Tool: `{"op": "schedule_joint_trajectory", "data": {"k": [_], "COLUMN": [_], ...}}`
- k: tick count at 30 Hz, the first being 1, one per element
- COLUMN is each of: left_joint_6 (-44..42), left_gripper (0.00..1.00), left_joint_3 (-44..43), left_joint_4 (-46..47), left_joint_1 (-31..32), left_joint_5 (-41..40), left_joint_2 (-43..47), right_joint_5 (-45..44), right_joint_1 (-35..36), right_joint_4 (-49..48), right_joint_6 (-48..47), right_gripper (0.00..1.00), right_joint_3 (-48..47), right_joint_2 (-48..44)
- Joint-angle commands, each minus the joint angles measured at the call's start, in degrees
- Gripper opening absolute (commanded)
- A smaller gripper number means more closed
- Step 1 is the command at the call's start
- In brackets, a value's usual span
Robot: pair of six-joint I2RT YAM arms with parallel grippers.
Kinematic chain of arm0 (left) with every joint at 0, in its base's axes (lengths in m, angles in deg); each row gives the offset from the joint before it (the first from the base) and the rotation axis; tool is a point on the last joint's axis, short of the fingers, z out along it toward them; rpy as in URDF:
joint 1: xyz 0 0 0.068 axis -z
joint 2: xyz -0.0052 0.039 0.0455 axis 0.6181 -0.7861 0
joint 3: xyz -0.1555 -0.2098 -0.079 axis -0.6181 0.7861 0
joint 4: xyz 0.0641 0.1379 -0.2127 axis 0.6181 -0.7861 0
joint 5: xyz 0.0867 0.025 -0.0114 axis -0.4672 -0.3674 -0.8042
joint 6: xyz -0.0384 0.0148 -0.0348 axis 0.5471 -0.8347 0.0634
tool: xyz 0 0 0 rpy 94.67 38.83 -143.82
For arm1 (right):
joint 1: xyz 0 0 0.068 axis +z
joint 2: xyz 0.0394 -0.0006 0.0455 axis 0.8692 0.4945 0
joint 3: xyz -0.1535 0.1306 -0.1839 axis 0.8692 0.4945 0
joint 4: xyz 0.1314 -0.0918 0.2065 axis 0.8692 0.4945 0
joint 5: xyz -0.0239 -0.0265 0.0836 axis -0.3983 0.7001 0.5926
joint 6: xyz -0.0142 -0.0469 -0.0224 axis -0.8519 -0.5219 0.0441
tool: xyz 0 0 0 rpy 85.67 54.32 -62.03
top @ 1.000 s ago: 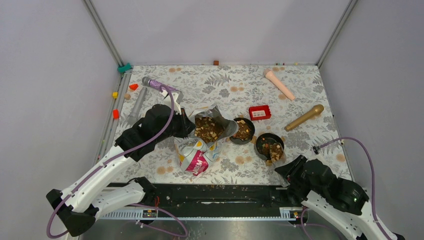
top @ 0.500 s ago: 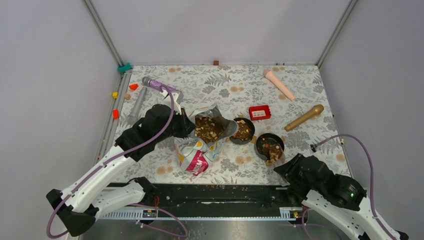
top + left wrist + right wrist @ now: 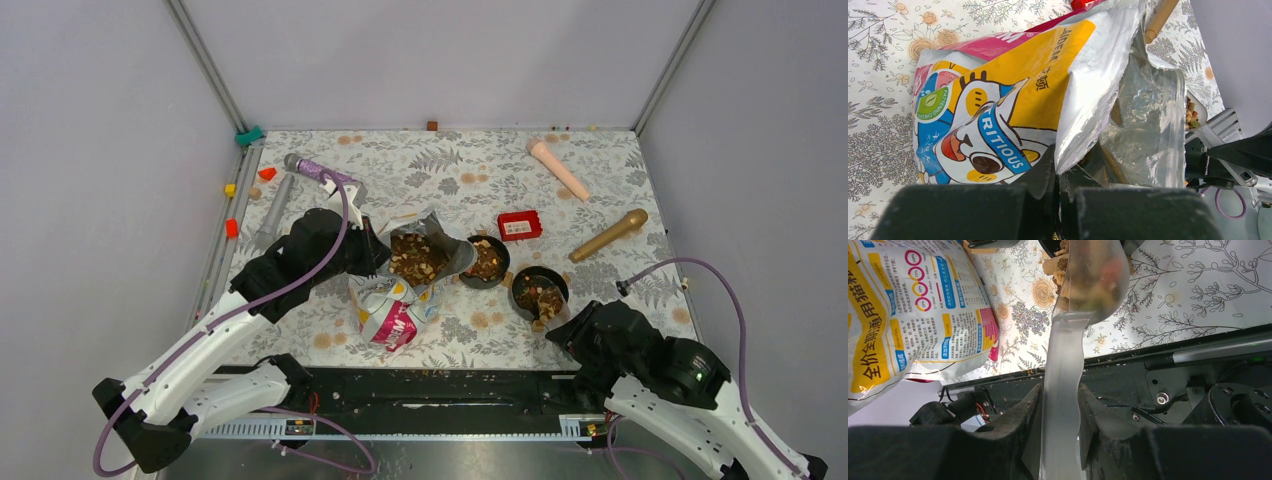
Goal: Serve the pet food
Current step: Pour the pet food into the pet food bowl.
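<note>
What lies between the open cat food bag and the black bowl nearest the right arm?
The top view shows a second black bowl, with kibble in it, lying between the bag and that bowl.

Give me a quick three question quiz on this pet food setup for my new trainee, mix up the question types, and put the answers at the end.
1. True or false: the left claw is pinched shut on the edge of the open pet food bag.
2. What does the right claw hold? A: nothing. B: a clear scoop loaded with kibble. C: the bag.
3. How many dark bowls on the table have kibble in them?

Key: 1 true. 2 B. 3 two.
</note>
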Motion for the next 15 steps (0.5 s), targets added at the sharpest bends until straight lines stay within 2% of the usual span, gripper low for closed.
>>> {"op": "schedule_joint_trajectory", "data": {"k": [1,15], "left_joint_6": [0.7,0.8], "left_gripper": [0.0,0.0], "left_joint_3": [-1.4,-1.4], "left_joint_4": [2.3,2.4], "left_joint_1": [0.3,0.3], "left_joint_5": [3.0,3.3], "left_joint_2": [0.3,0.3], "right_joint_5": [-2.4,-4.6], "right_joint_1": [0.0,-0.1], "right_joint_4": [-1.5,-1.5], "right_joint_6": [-0.7,-1.6], "right_gripper": [0.0,0.0], "right_joint_3": [-2.8,-3.7], "right_joint_2": [2.3,5.5]}}
